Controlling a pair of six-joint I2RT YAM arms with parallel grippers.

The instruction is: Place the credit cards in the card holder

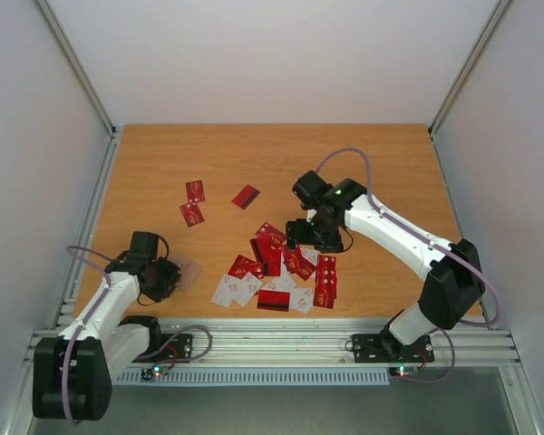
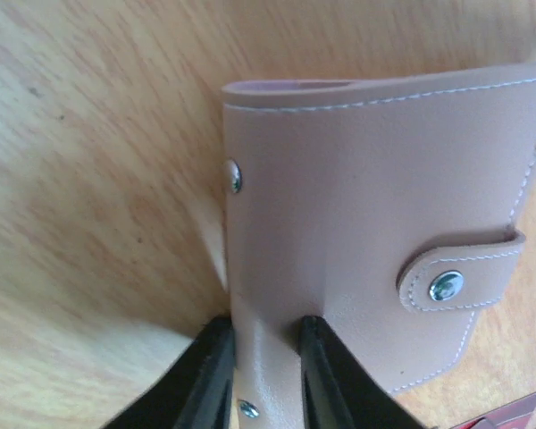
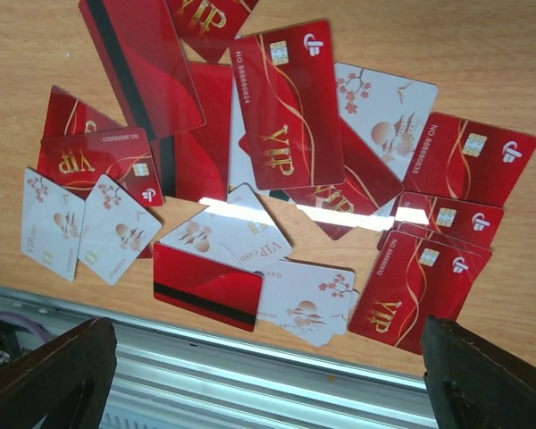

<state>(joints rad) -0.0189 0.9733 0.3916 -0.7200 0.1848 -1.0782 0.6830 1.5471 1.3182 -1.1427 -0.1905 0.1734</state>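
Two left tool (image 2: 266, 326) fingers (image 2: 326, 375) pinch card holder (image 2: 366, 179); right tool (image 3: 266, 357) spread wide.

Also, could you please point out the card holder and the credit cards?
card holder (image 2: 357, 179): left wrist view, its tan front face.
credit cards (image 3: 286, 107): right wrist view, the topmost red card's face.

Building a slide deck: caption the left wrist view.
Left gripper pinches the edge of a tan snap-button card holder, wooden table behind.
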